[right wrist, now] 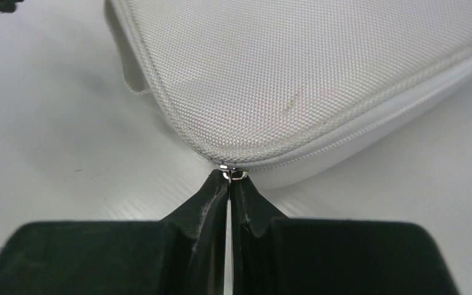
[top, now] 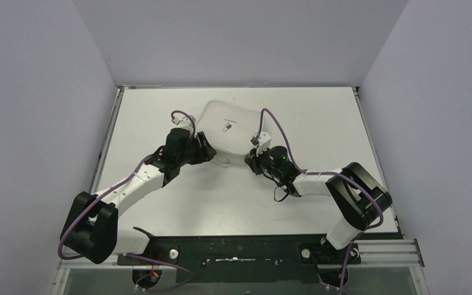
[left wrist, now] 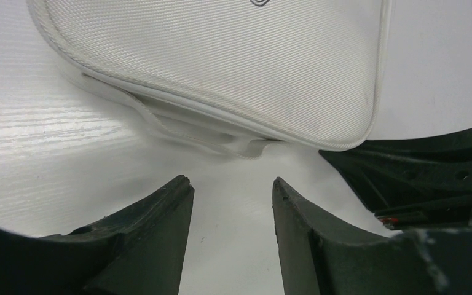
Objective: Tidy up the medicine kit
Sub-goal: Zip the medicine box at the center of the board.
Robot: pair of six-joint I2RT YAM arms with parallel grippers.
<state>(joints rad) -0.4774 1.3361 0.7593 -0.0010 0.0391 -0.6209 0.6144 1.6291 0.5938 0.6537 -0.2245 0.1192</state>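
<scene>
The medicine kit (top: 226, 132) is a pale white woven-fabric case with rounded corners, a zip round its edge and a small dark pill logo on top; it lies flat at the table's middle back. My left gripper (left wrist: 232, 184) is open and empty just off the kit's near left corner (left wrist: 221, 74), where a loose white flap hangs out. My right gripper (right wrist: 230, 178) is shut on the metal zip pull (right wrist: 233, 174) at the kit's near right corner (right wrist: 295, 80). In the top view the left gripper (top: 206, 147) and right gripper (top: 252, 161) flank the kit.
The white table (top: 233, 203) is walled at the back and both sides by pale panels. A dark rail (top: 239, 251) with the arm bases runs along the near edge. The right arm's black wrist shows at the left wrist view's right edge (left wrist: 418, 172).
</scene>
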